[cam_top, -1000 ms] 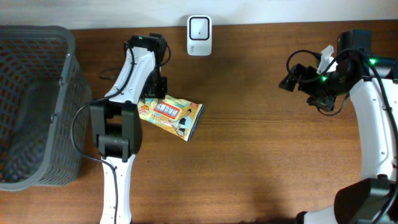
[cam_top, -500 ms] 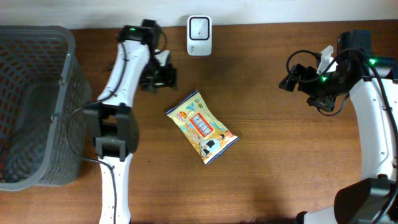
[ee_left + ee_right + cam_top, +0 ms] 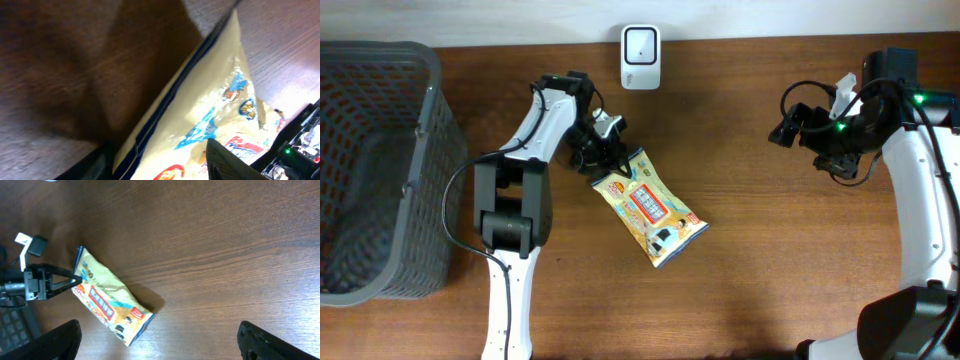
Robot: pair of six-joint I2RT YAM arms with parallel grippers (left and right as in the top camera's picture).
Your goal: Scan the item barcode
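Observation:
The item is a yellow snack packet (image 3: 650,210) lying flat on the wooden table, printed front up, slanting from upper left to lower right. No barcode shows on it. The white scanner (image 3: 640,43) stands at the table's far edge. My left gripper (image 3: 608,160) is low at the packet's upper-left end. In the left wrist view the packet (image 3: 210,100) fills the gap between the fingers (image 3: 232,162), which stand apart. My right gripper (image 3: 798,125) hangs wide open far to the right, with nothing in it. From there the packet (image 3: 110,302) and the left gripper (image 3: 75,280) both show.
A large grey mesh basket (image 3: 380,170) takes up the table's left side. The left arm (image 3: 515,190) runs down the table beside it. Cables trail round the right arm (image 3: 920,200) at the right edge.
A second ago the left gripper held the packet. It let go and swung up toward the scanner, and the packet landed turned on the table. The gripper has come back to its upper end.

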